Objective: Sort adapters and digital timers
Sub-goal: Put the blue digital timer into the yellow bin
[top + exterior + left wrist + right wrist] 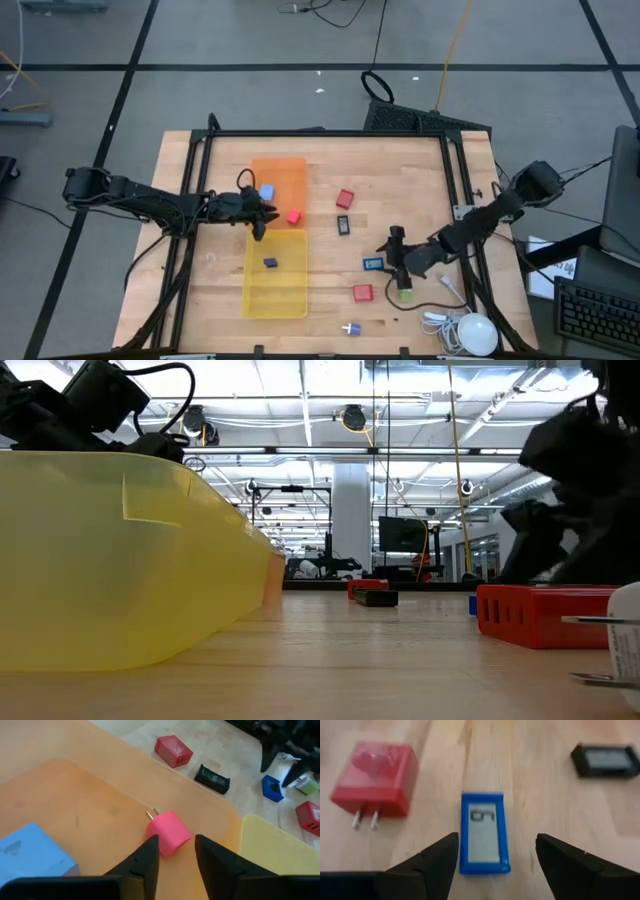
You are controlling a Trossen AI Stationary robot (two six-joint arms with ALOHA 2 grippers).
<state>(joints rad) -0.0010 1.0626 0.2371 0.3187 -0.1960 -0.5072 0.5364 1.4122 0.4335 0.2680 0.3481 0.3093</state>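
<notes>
The right tool (492,851), fingers apart, hovers over the flat blue rectangular digital timer (484,832) lying on the wooden surface (540,795); it looks light, rigid and slick, best pinched across its long edges; the left tool (176,851), fingers apart, is held above and short of the pink plastic adapter block (168,833) in the orange tray (65,795).

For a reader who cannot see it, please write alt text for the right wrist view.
The right pincer hangs open over a blue digital timer lying flat on the wooden table, one finger to each side. A red adapter with two metal prongs lies beside it, and a black timer farther off.
</notes>
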